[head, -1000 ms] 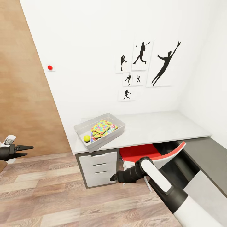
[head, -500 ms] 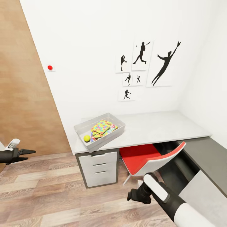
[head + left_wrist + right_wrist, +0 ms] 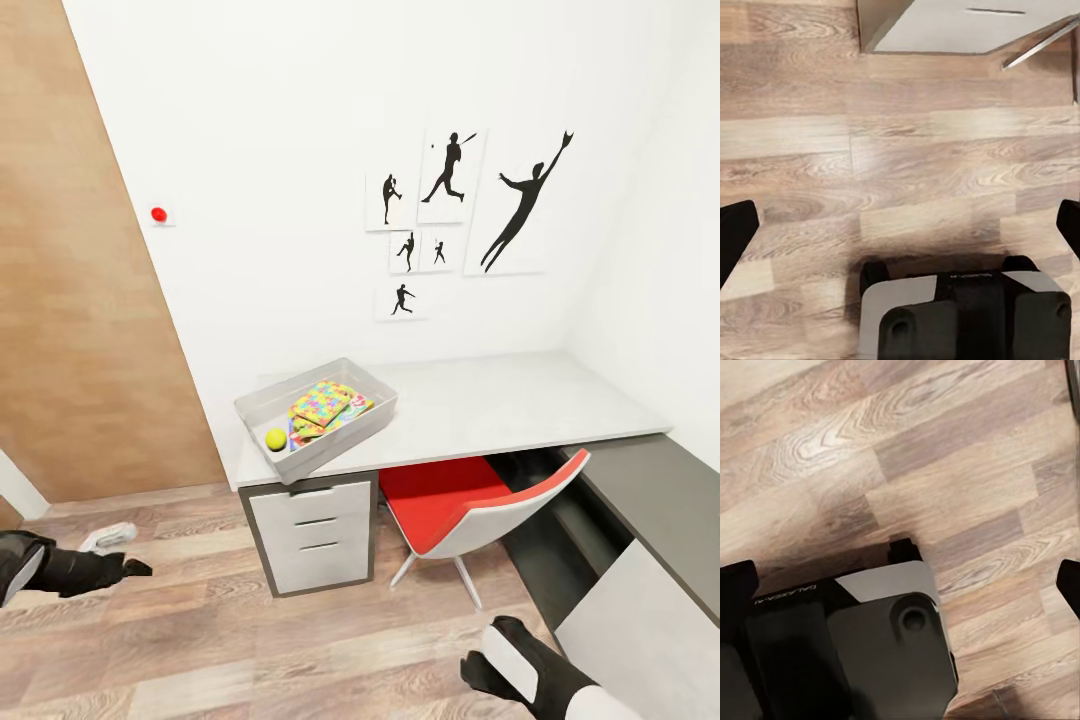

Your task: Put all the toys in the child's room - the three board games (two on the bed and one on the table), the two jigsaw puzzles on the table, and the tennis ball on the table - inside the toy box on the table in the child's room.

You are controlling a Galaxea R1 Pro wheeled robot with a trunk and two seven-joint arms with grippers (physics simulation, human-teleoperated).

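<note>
A toy box (image 3: 316, 412) sits at the near-left corner of the grey surface (image 3: 500, 400) in the child's room, overhanging the front edge slightly, with the tennis ball (image 3: 276, 439) in its near corner and brightly coloured jigsaw puzzles (image 3: 322, 402) stacked beside it; how many flat boxes lie in the pile cannot be told. Both arms hang low over the wooden floor (image 3: 200, 620), away from the surface: the left pincer (image 3: 128, 567) points toward the drawer unit (image 3: 310, 535), and in the left wrist view its two dark fingertips (image 3: 735, 236) stand spread wide at the frame's edges with nothing between them. The right pincer is likewise spread and empty, its fingertips (image 3: 736, 585) far apart above bare boards. With the rest of the surface bare, the robot appears to be between loads, the two board games from the bed probably being what remains; that is a judgement, since the bed is not in sight. Doing this step well means tucking both arms in before the base turns. Room is tight on the right, where the red-and-white chair (image 3: 470, 500) juts from under the surface and a dark cabinet (image 3: 640, 560) runs along the wall; the open floor lies to the left, before the wooden door panel (image 3: 80, 300). On any return, the box's overhanging corner should not be nudged.
</note>
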